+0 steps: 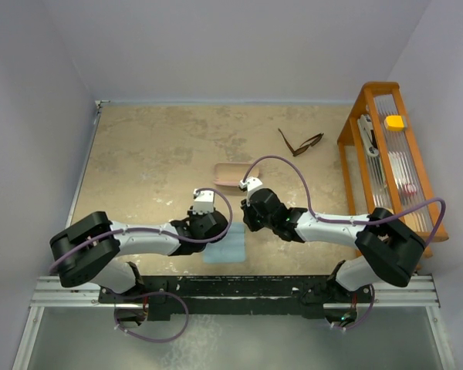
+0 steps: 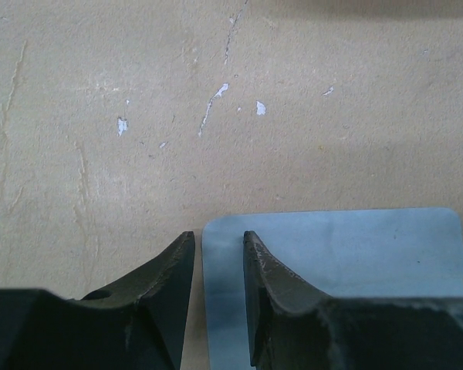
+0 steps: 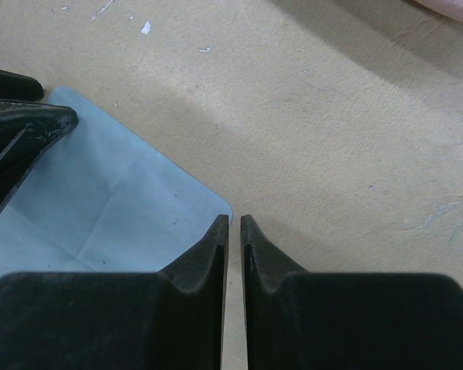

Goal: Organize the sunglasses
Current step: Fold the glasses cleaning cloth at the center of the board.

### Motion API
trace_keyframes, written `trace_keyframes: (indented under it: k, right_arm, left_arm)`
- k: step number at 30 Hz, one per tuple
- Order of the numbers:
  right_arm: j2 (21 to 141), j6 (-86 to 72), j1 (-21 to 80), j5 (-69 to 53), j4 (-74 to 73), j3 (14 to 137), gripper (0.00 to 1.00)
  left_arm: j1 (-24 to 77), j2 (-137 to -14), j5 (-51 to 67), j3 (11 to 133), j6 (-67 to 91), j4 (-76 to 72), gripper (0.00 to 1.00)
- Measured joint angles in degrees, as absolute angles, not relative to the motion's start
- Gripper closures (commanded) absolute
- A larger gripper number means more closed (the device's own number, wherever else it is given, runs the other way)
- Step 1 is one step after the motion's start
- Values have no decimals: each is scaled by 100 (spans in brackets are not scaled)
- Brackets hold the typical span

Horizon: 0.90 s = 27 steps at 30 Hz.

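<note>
Scuffed beige worktop (image 1: 154, 146), pale grey walls around it. The sunglasses (image 1: 301, 143) lie toward the far right (beside an orange rack (image 1: 353, 131)) — well apart from both hands. Left hand (image 2: 217, 237) is slightly spread over the blue cloth's (image 2: 347, 254) edge; right hand (image 3: 234, 221) is pressed almost together, holding nothing.

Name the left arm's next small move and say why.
Probably close the left gripper to pinch the blue cloth: its jaws stand slightly apart, straddling the cloth's edge. The sunglasses lie farther back, clear of both arms.

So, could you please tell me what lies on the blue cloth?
The visible part of the blue cloth is bare. Both arms' jaws hide the rest.
</note>
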<state>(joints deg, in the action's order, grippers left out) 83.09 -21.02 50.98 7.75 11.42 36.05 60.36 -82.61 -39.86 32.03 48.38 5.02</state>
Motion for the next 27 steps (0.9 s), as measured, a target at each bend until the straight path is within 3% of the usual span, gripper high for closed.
trace_keyframes:
  k: [27]
  right_arm:
    - [8289, -2102, 5098, 668, 1234, 3527, 86]
  left_arm:
    - [5975, -8514, -3927, 3380, 4842, 388, 80]
